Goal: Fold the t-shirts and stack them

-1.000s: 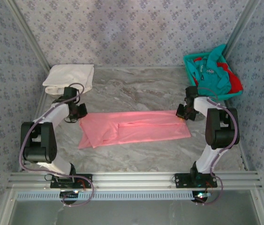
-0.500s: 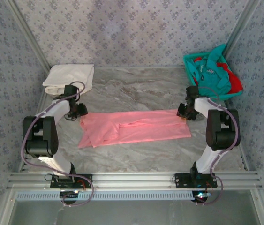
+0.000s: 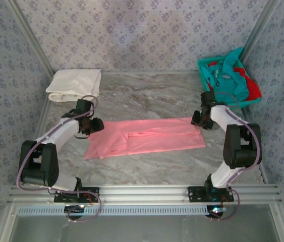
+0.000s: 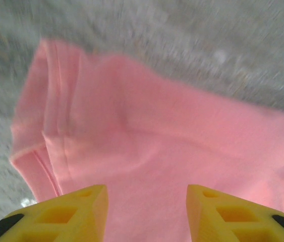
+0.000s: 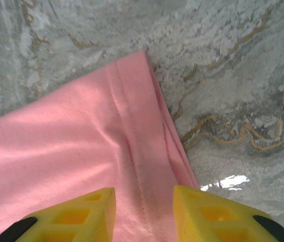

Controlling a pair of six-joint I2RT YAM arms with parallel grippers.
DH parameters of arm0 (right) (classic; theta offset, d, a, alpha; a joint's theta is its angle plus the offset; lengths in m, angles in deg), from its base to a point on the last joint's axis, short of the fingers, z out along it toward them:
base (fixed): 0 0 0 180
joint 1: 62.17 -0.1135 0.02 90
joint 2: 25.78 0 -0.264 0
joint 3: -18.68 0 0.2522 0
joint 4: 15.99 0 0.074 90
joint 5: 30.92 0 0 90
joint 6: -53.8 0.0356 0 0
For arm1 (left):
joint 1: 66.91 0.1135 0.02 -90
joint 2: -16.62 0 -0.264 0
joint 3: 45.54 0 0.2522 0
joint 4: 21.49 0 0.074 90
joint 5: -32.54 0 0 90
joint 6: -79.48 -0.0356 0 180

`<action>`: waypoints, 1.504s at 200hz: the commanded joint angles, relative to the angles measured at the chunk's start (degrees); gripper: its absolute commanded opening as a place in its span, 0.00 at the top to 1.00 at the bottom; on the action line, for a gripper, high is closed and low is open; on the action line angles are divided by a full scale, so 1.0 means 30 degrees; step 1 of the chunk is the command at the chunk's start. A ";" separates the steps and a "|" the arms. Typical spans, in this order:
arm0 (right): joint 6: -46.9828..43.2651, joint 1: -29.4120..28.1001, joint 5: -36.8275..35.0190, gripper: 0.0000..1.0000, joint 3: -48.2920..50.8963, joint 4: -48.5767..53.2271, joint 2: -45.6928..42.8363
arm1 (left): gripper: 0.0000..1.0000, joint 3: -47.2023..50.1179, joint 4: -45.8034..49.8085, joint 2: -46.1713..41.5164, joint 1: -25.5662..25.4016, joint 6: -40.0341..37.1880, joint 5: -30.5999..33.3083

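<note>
The salmon pink cloth t-shirt (image 3: 147, 137) lies as a long folded strip, left to right, across the middle of the grey marbled desk (image 3: 147, 98). The left tool (image 3: 97, 124) sits over its far left corner and the right tool (image 3: 196, 120) over its far right corner. Both are released, yellow fingers (image 5: 96, 206) spread above the hem. A folded cream-white t-shirt (image 3: 73, 84) lies at the far left. The step looks like pinching the corners for the next fold. Each tool should drop onto the stitched edge and catch every layer. Both should clench at the same time, so the strip lifts evenly without slewing.
</note>
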 commanded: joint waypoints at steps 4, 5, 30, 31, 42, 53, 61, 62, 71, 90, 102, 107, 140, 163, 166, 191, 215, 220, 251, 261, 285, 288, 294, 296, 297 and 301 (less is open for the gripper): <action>0.0267 -0.0071 -0.0464 0.66 0.0243 0.0802 0.0740 | 0.56 0.0724 0.0350 -0.0224 -0.0166 0.0554 -0.0372; 0.0239 -0.0065 -0.0463 0.66 0.0254 0.0773 0.0752 | 0.56 0.0767 0.0333 -0.0220 -0.0172 0.0552 -0.0354; 0.0204 -0.0084 -0.0086 0.80 0.0506 0.0599 0.1368 | 0.56 0.1350 0.0078 -0.0072 0.0205 0.0630 -0.0189; 0.0208 -0.0071 -0.0083 0.80 0.0531 0.0584 0.1388 | 0.57 0.1373 0.0051 -0.0086 0.0233 0.0634 -0.0175; 0.0248 -0.0002 -0.0153 0.84 0.0691 0.0404 0.1560 | 0.57 0.1649 -0.0328 -0.0070 0.0574 0.0767 -0.0276; 0.0241 0.0055 -0.0287 0.84 0.0746 0.0445 0.1742 | 0.57 0.1762 -0.0476 0.0054 0.0940 0.0893 -0.0437; 0.0294 0.0113 -0.0631 0.84 0.0804 0.0503 0.1859 | 0.57 0.1822 -0.0583 0.0167 0.1105 0.0916 -0.0421; 0.0296 0.0115 -0.0678 0.84 0.0812 0.0506 0.1868 | 0.57 0.1814 -0.0602 0.0180 0.1138 0.0909 -0.0437; 0.0328 0.0224 -0.0842 0.84 0.0874 0.0455 0.1961 | 0.57 0.1738 -0.0750 0.0427 0.1279 0.0831 -0.0533; 0.0324 0.0300 -0.0844 0.81 0.0908 0.0459 0.2221 | 0.57 0.1141 -0.0896 0.1342 0.1288 0.0528 -0.0539; 0.0374 0.0302 -0.0868 0.76 0.0985 0.0415 0.2180 | 0.57 0.0680 -0.1227 0.2073 0.1288 0.0333 -0.0495; 0.0406 0.0304 -0.0881 0.75 0.1105 0.0349 0.2079 | 0.57 0.0493 -0.1471 0.2388 0.1280 0.0262 -0.0455; 0.0776 0.0060 -0.0396 0.64 0.2433 0.0653 0.0649 | 0.57 -0.2063 -0.2384 0.5539 0.1146 -0.0221 -0.0473; 0.1395 -0.0369 -0.0190 0.61 0.3961 0.1008 -0.1022 | 0.57 -0.4805 -0.2421 0.7908 0.1104 -0.0551 -0.0454; 0.1509 -0.0460 -0.0145 0.60 0.4157 0.1048 -0.1286 | 0.57 -0.5230 -0.2417 0.8251 0.1093 -0.0602 -0.0461; 0.2709 -0.1596 -0.0013 0.55 0.5957 0.1548 -0.3347 | 0.57 -0.9553 -0.1058 1.1239 0.1121 -0.1346 -0.0190; 0.4098 -0.2892 0.0311 0.53 0.7491 0.1955 -0.5357 | 0.57 -1.3716 0.0244 1.3505 0.1162 -0.2080 -0.0011; 0.4256 -0.3037 0.0255 0.53 0.7682 0.2096 -0.5801 | 0.56 -1.4399 0.0529 1.3734 0.1170 -0.2214 0.0183; 0.4137 -0.3162 -0.1478 0.46 0.6099 0.4166 -0.8242 | 0.55 -1.5036 0.0473 1.2713 0.1224 -0.2272 0.1072; 0.3707 -0.3219 -0.1993 0.45 0.5052 0.4372 -0.8730 | 0.54 -1.4224 0.0173 1.1779 0.1174 -0.2051 0.1204; 0.2588 -0.3560 -0.2054 0.44 0.2746 0.3361 -0.8273 | 0.53 -1.1045 -0.1164 0.9134 0.0578 -0.1238 0.1310; 0.2416 -0.3679 -0.1964 0.44 0.2511 0.3078 -0.8056 | 0.53 -1.0639 -0.1367 0.8822 0.0430 -0.1134 0.1283; 0.2002 -0.3877 -0.1712 0.45 0.2116 0.2572 -0.7492 | 0.53 -0.9755 -0.1745 0.8270 0.0063 -0.0973 0.1279; 0.1875 -0.3950 -0.1638 0.46 0.1979 0.2358 -0.7225 | 0.53 -0.9528 -0.1869 0.8130 -0.0044 -0.0893 0.1276; 0.1819 -0.3997 -0.1606 0.46 0.1883 0.2269 -0.7097 | 0.53 -0.9383 -0.1919 0.8058 -0.0111 -0.0860 0.1290; 0.1645 -0.4113 -0.1461 0.49 0.1500 0.2070 -0.6533 | 0.54 -0.8912 -0.2153 0.7790 -0.0341 -0.0690 0.1255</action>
